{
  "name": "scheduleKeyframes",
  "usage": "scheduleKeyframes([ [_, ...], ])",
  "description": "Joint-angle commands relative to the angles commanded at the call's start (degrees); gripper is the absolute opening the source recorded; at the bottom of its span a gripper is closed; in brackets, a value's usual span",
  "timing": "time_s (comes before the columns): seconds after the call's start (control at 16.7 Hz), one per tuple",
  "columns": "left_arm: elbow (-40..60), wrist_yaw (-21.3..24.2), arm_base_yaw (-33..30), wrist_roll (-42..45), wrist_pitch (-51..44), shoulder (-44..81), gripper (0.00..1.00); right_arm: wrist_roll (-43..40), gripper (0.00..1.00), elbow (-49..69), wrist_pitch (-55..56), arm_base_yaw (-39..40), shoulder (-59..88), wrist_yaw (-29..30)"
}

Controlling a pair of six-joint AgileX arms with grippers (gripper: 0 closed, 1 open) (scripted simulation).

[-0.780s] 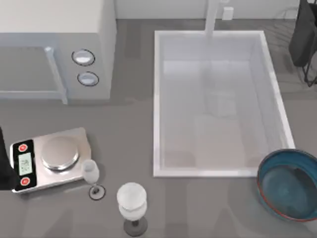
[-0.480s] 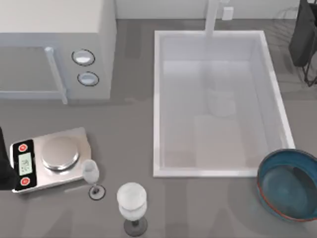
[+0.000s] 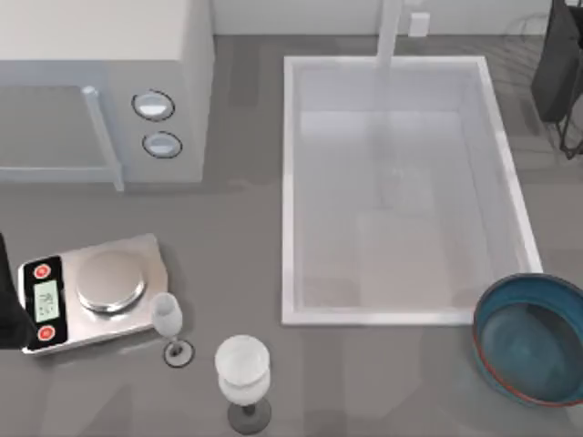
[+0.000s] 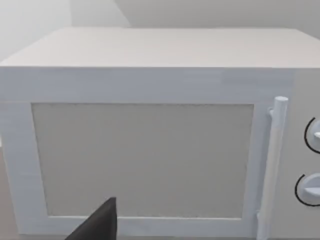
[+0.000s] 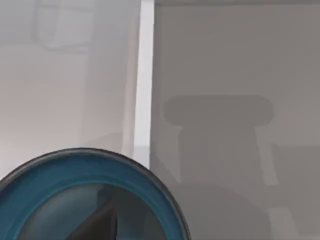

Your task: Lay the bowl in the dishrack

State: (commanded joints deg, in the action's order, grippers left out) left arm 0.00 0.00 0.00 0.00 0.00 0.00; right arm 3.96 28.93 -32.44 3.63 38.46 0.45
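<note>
far left edge of the top view: a dark bit of the left arm (image 3: 7, 305) sits beside the scale, parked. the left gripper (image 4: 97, 225) shows as one dark finger tip in its wrist view, facing the microwave door; can't tell if the fingers are released or clenched.

microwave (image 3: 100, 86) takes the upper left of the table, two round knobs (image 3: 153, 106) on its right-hand panel, handle bar (image 3: 102, 137) next to them. kitchen scale (image 3: 91, 293) sits lower left, steel plate on top, red buttons and display on its left end. small wine glass (image 3: 168, 320) stands just beside the scale's right corner, upright. larger wine glass (image 3: 243, 375) stands near it, further right and toward the bottom edge, also upright.

sink (image 3: 291, 182), white rectangular basin, fills the centre right, faucet (image 3: 390, 32) at its far edge.

bowl (image 3: 528, 339) rests on the counter at lower right, upright, teal inside, reddish-brown rim, its upper left edge just beside the sink's lower right corner. the right wrist view looks down on the bowl (image 5: 50, 175) with the sink rim next to it. right gripper (image 5: 97, 225): one dark finger tip over the bowl's inside; state of the fingers, can't tell.

dishrack (image 3: 557, 68) sits at the upper right corner, dark wires and black panel, partly cut off, well apart from the bowl. the sink's right wall runs alongside the stretch of counter between them.
</note>
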Motion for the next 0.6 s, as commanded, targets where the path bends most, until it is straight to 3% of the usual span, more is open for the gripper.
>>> scheduleKeyframes([
  [0.3, 0.00, 0.00, 0.00, 0.00, 0.00, 0.00, 1.00, 2.20, 1.00, 16.21, -19.21, 2.20, 24.63, 0.31],
  [0.6, 0.00, 0.00, 0.00, 0.00, 0.00, 0.00, 1.00, 3.79, 1.00, 27.60, -30.84, 3.64, 38.27, 0.17],
])
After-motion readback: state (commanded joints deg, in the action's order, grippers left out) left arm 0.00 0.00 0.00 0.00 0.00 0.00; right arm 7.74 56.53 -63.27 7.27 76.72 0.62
